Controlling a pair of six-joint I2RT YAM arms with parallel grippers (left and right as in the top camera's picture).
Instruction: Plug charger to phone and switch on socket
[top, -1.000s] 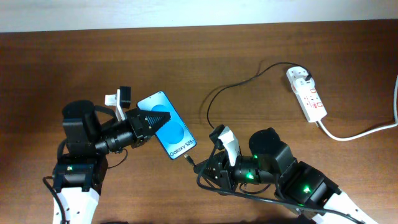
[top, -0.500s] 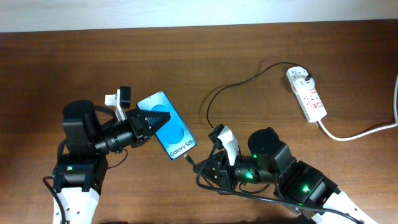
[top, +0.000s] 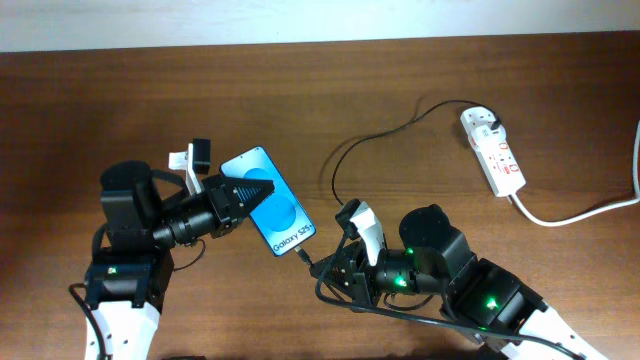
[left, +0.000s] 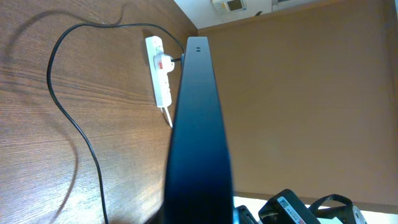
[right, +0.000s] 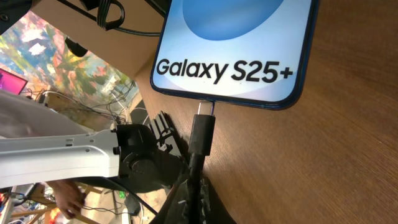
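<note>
The slim black-framed phone (top: 270, 203) with its bright blue screen (the words "Galaxy S25+" read clearly in the right wrist view) is held in the air above the brown wooden table, left of the middle, about midway between the far and near edges. The left gripper (top: 250, 190) has its jaws closed on the phone, one black pointed finger lying across the screen; its wrist view shows the phone edge-on up the centre.

The long thin black charger (top: 345, 150) runs from the phone's lower end in a loop toward the far right corner. There its small black plug (top: 497, 126) sits in the white elongated socket (top: 494, 152) with red markings, and a thick white cord (top: 575, 214) leaves the socket toward the right edge.

The right gripper (right: 188, 190) has its jaws nearly together, pinching the cable just behind the black connector (right: 203, 134). The connector's metal tip meets the port in the phone's bottom edge; whether it is fully seated I cannot tell.
</note>
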